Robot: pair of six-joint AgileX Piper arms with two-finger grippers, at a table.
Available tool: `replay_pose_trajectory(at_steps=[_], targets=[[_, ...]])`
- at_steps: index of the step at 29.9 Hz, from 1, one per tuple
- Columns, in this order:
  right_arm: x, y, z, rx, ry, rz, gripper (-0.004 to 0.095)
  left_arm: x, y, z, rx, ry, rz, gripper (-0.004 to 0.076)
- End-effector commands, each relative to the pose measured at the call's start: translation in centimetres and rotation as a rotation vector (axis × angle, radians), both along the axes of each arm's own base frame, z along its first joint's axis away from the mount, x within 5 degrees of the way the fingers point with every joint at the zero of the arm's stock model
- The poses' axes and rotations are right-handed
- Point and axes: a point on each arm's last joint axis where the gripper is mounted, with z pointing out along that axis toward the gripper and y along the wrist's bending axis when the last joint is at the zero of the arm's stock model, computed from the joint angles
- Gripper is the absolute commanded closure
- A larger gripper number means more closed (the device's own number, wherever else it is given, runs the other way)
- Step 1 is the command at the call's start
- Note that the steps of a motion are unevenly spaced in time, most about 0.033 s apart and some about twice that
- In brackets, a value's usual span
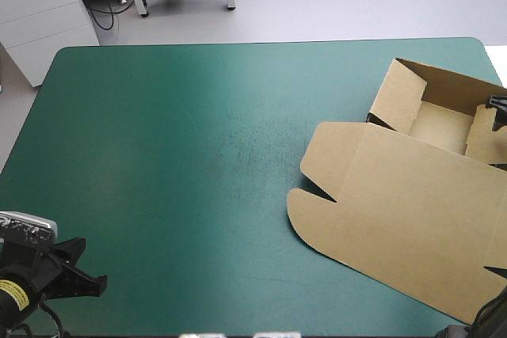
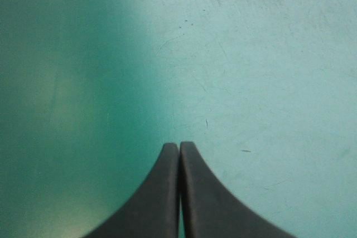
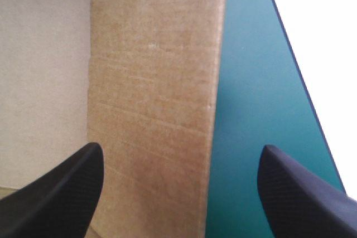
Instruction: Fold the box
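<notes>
Right jaws stand wide open over a raised wall (image 3: 156, 110) of the brown box (image 1: 404, 195), gripping nothing, toward the far right corner of the counter (image 1: 158, 156). The wall runs between the black fingers (image 3: 61, 188) but sits much nearer one of them. The tray's pale floor (image 3: 44, 71) lies on that side. On the other, only a narrow strip of teal-green cover (image 3: 251, 98) separates the wall from the counter's edge.

Left jaws, pressed shut into a single point and empty, hover over bare cover at the near left corner, well apart from the box.

The box lies along the counter's right side, a tray with walls partly raised at the far end and its lid (image 1: 396, 211) spread flat toward the near edge. One side flap (image 1: 483, 136) leans rather than stands tucked.

The edge looks like the main hazard. With so little cover left beside that wall, an outward push from the right arm could slide the light board off the counter. The off-centre wall adds to this: if the jaws close as they stand, one finger would likely meet the board first and shove the whole tray sideways instead of pinching it. Nothing braces the box, since the left arm is too far off to steady it. The leaning flap could also spring back flat if the wall is pressed before the flap is tucked.
</notes>
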Motion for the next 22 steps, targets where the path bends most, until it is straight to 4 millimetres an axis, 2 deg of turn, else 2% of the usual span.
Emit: replay_pose_trajectory(at_steps=[1, 4, 6, 7, 12, 13, 17, 22], targets=[[-2.8, 1.2, 6.5, -0.073, -0.15, -0.005, 0.0188, 0.4, -0.1, 1.0, -0.016, -0.075, -0.012, 0.0756], [-4.7, 2.8, 9.4, -0.061, -0.238, -0.012, 0.0222, 0.4, -0.1, 1.0, -0.016, -0.075, -0.012, 0.0756], [-6.3, 4.0, 11.1, -0.052, -0.293, -0.004, 0.0318, 0.4, -0.1, 1.0, -0.016, -0.075, -0.012, 0.0756], [-7.2, 4.8, 12.0, -0.045, -0.324, 0.012, 0.0383, 0.4, -0.1, 1.0, -0.016, -0.075, -0.012, 0.0756], [-11.8, 8.5, 15.0, 0.001, -0.46, 0.108, 0.0885, 0.4, -0.1, 1.0, -0.015, -0.071, -0.011, 0.0756], [-12.7, 9.3, 15.4, 0.019, -0.488, 0.116, 0.0927, 0.3, -0.1, 1.0, -0.013, -0.067, -0.01, 0.0756], [-16.1, 12.3, 16.7, 0.046, -0.586, 0.197, 0.0918, 0.2, 0.0, 0.8, -0.004, -0.045, -0.005, 0.0756], [-19.6, 16.5, 17.3, 0.028, -0.705, 0.326, 0.0919, 0.3, -0.3, 1.0, -0.044, -0.061, -0.017, 0.0756]])
